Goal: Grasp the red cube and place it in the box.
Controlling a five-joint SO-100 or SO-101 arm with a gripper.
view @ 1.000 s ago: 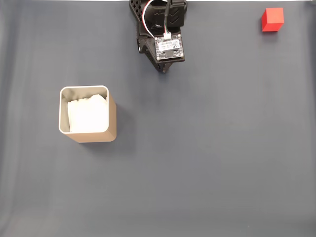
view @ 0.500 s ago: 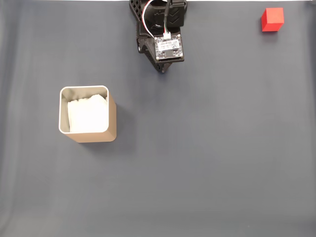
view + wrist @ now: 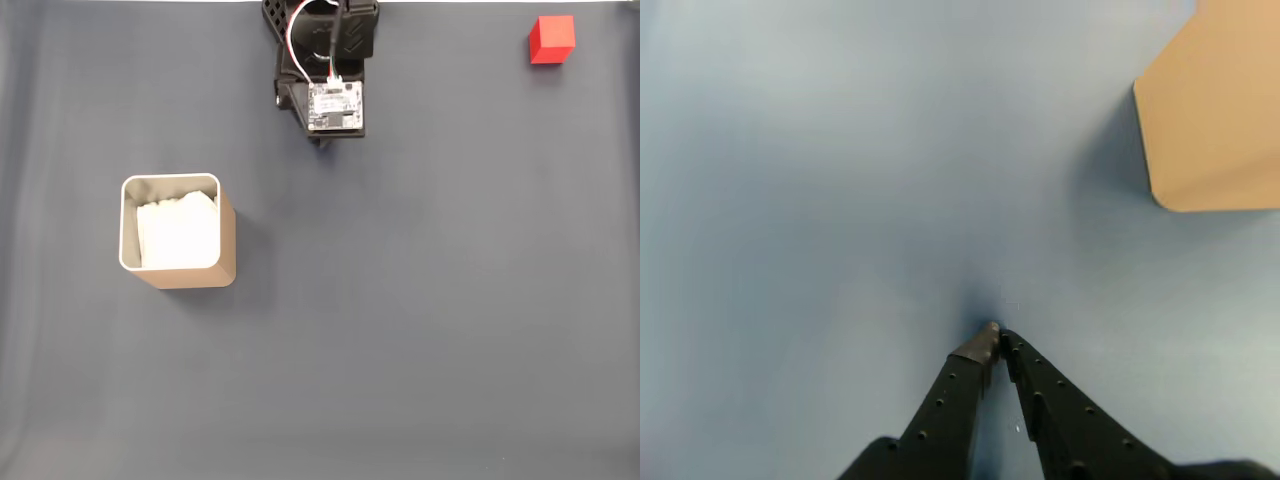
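Observation:
The red cube (image 3: 552,39) sits on the grey mat at the top right of the fixed view, far from everything else. The tan box (image 3: 178,232) with white paper inside stands at the left; its tan wall (image 3: 1215,105) fills the wrist view's upper right corner. My arm hangs at the top centre of the fixed view, with the gripper (image 3: 320,138) tucked under the wrist board, well left of the cube. In the wrist view the gripper (image 3: 994,335) is shut, its black fingertips touching with nothing between them, low over the mat.
A plain grey mat (image 3: 420,320) covers the whole table. The arm's base and cables (image 3: 320,30) sit at the top edge of the fixed view.
The wrist has moved slightly away from the top edge of the fixed view and turned a little. Cube and box have not moved.

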